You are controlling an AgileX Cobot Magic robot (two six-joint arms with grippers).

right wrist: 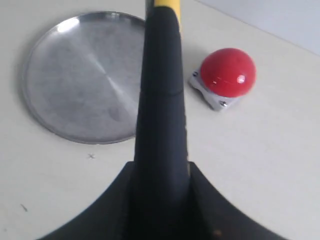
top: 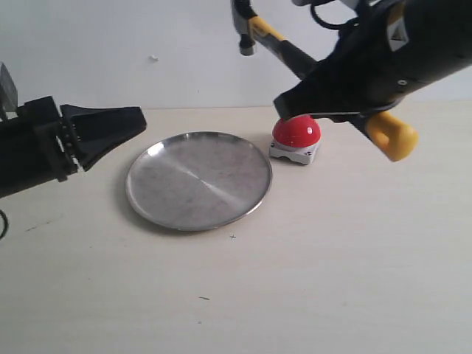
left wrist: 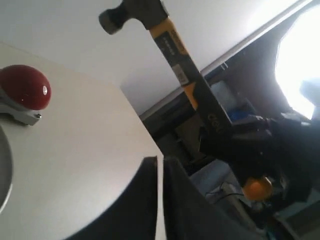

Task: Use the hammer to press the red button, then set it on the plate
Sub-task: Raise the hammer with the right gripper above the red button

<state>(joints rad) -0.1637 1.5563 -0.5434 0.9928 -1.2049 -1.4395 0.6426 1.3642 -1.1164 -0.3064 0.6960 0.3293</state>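
My right gripper (top: 310, 99) is shut on the black handle of the hammer (top: 284, 46), held in the air above the red button (top: 296, 133). The hammer head points up and to the left at the top of the exterior view; its yellow butt end sticks out lower right. In the right wrist view the hammer handle (right wrist: 160, 100) runs between the jaws of the right gripper (right wrist: 161, 167), with the red button (right wrist: 227, 72) and the plate (right wrist: 80, 75) on the table below. The steel plate (top: 198, 179) lies left of the button. My left gripper (top: 136, 122) is shut and empty, hovering left of the plate.
The left wrist view shows the left gripper (left wrist: 161, 162) over the table, the hammer (left wrist: 172, 47) aloft and the red button (left wrist: 24, 87) at the upper left. The table's far edge meets a white wall behind the button.
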